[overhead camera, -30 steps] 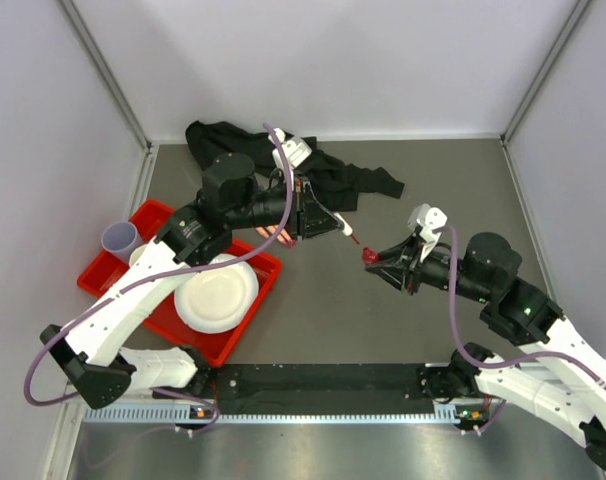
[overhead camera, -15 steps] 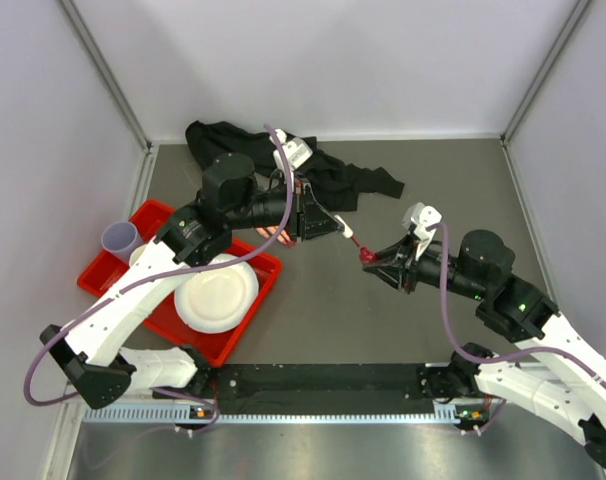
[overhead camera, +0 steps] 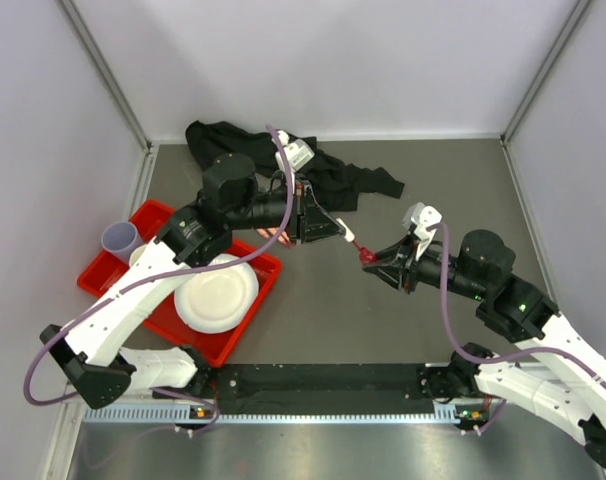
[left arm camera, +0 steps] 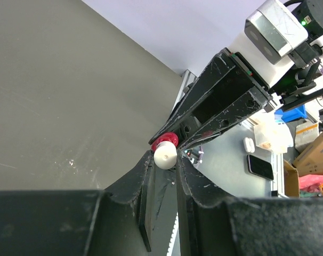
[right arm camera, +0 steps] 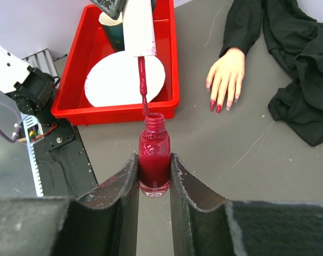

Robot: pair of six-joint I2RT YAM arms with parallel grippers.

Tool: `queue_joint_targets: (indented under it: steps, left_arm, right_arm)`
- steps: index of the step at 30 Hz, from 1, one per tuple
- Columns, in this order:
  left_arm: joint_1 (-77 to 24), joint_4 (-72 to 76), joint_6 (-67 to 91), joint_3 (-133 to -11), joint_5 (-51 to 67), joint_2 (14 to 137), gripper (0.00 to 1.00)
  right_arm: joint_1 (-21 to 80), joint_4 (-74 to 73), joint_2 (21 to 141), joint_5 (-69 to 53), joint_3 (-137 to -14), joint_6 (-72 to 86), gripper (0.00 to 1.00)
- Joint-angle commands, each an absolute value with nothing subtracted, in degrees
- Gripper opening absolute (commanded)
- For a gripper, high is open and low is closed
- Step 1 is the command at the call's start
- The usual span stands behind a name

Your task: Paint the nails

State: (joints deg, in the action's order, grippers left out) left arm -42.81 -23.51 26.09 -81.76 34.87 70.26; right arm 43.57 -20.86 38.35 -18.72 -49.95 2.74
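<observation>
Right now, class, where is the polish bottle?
In the right wrist view the polish bottle is open in the air above the table, clamped in the right gripper, with the brush tip just above its neck.

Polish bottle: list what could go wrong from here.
1. The brush, held by the left gripper, sits at the neck of the open bottle in the right gripper; a misaligned dip could knock it and spill polish.
2. Carrying the wet brush to the nails could drip polish on the table.

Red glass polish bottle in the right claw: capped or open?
Open: the small red glass polish bottle shows a bare neck, the white-capped brush poised at its mouth.
</observation>
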Motion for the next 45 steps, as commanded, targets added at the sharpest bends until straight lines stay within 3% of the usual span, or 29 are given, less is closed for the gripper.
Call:
queue_joint_targets:
  steps: [1,45]
  left_arm:
    - [-43.2,-20.0,26.8,-84.0,36.1,70.1,0.00]
    - [-43.8,-21.0,26.6,-82.8,36.0,70.8,0.00]
  right_arm:
    - [43.2,-18.6,37.8,-19.2,-52.4,3.0,0.00]
    - [43.3,-18.5,36.9,-19.8,-52.0,2.8,0.00]
